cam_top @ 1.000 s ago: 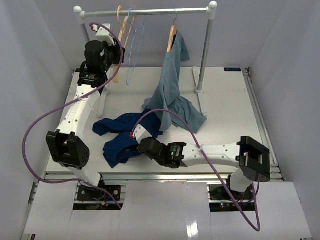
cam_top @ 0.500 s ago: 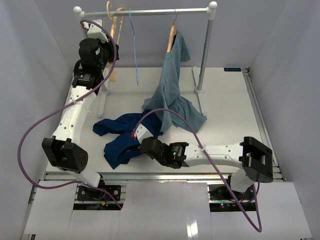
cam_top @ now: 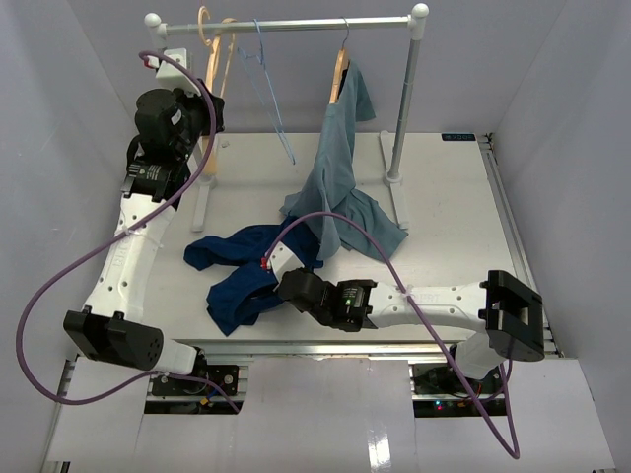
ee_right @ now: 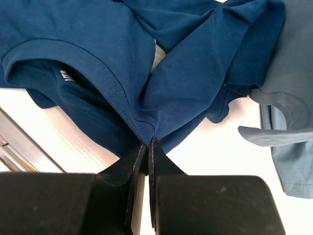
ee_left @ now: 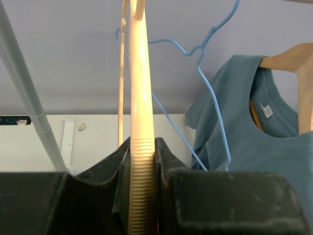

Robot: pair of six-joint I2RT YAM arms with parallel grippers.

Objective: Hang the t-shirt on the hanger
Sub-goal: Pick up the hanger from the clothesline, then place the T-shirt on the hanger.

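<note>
While the left fingers (ee_left: 164, 164) are clenched on the ribbed lower part of the hanger (ee_left: 139, 88), its wooden body is seen rising straight up between them toward the rail (cam_top: 286, 22). Whether the hook rests on that rail cannot be told. Just to the right of these fingers a blue wire hanger (ee_left: 211, 73) is seen, and further right a grey-blue shirt (ee_left: 254, 132) is carried on another wooden hanger (ee_left: 293, 54). The right fingers (ee_right: 159, 169) are pinched shut on the collar edge of the t-shirt (ee_right: 98, 44), which is spread crumpled on the bench (cam_top: 444, 187) ahead of them. Both grasps are judged made. The hanger is not yet brought down to the neck opening, and nothing is dressed on it so far.
</note>
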